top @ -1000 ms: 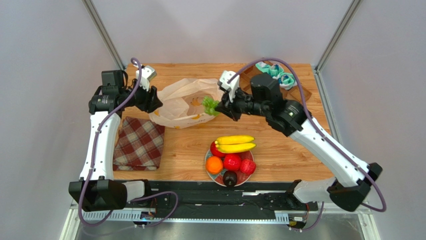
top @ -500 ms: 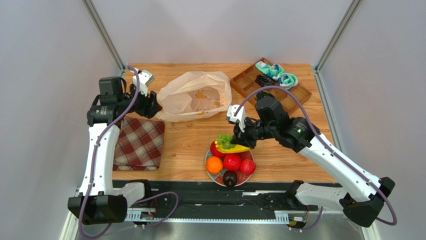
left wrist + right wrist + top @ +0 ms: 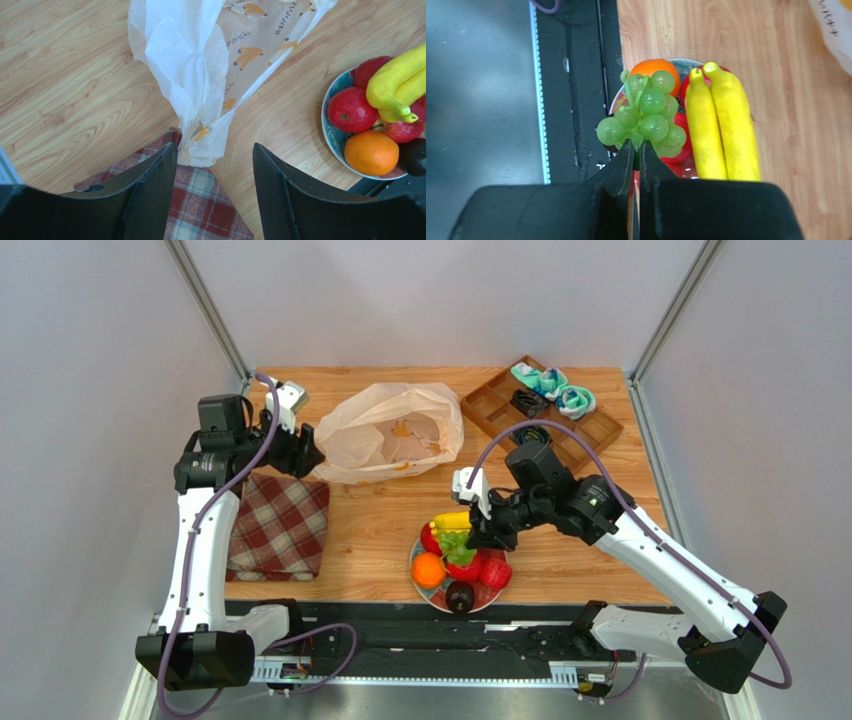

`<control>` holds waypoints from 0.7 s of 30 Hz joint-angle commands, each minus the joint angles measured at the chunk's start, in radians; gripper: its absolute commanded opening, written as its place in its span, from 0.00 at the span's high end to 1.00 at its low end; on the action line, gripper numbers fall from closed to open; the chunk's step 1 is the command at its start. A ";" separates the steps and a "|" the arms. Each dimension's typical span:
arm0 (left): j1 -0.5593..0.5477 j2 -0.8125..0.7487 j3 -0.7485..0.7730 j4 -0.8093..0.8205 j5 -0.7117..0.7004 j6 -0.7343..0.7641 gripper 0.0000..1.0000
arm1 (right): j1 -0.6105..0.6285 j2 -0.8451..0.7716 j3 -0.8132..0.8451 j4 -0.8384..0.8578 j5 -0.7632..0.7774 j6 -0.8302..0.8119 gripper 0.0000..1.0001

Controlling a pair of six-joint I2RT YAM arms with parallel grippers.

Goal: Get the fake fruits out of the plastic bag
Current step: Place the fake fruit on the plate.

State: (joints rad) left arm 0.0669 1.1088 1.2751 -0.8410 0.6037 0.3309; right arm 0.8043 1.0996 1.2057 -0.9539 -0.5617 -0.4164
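My right gripper (image 3: 476,536) is shut on the green grape bunch (image 3: 646,117) and holds it over the teal-and-red plate (image 3: 414,558); the bunch also shows in the top view (image 3: 455,545). On the plate lie yellow bananas (image 3: 722,130), an orange (image 3: 428,570), red round fruits (image 3: 496,573) and a dark purple one (image 3: 460,596). The cream plastic bag (image 3: 390,432) lies open at the back of the table. My left gripper (image 3: 215,155) is open, just off the bag's left corner (image 3: 202,145), above the plaid cloth's edge.
A red plaid cloth (image 3: 280,525) lies at the left. A brown divided tray (image 3: 540,420) with teal items and black cables stands at the back right. Metal frame posts rise at both back corners.
My right gripper carried the grape bunch from the bag's mouth down to over the plate. The bag stayed open. My left gripper stayed near the bag's left corner.
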 commanded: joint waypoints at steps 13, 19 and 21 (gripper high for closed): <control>-0.003 0.022 0.024 -0.015 0.047 -0.004 0.35 | -0.011 0.071 -0.001 -0.049 -0.103 -0.064 1.00; -0.004 0.016 0.023 -0.013 0.044 -0.007 0.35 | -0.050 0.106 -0.037 0.012 -0.087 -0.047 1.00; -0.003 0.013 0.023 -0.013 0.039 -0.006 0.35 | -0.051 0.115 -0.052 0.024 -0.081 -0.036 1.00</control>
State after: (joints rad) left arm 0.0669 1.1290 1.2751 -0.8543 0.6235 0.3309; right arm 0.7628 1.2026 1.1732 -0.9947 -0.6510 -0.4606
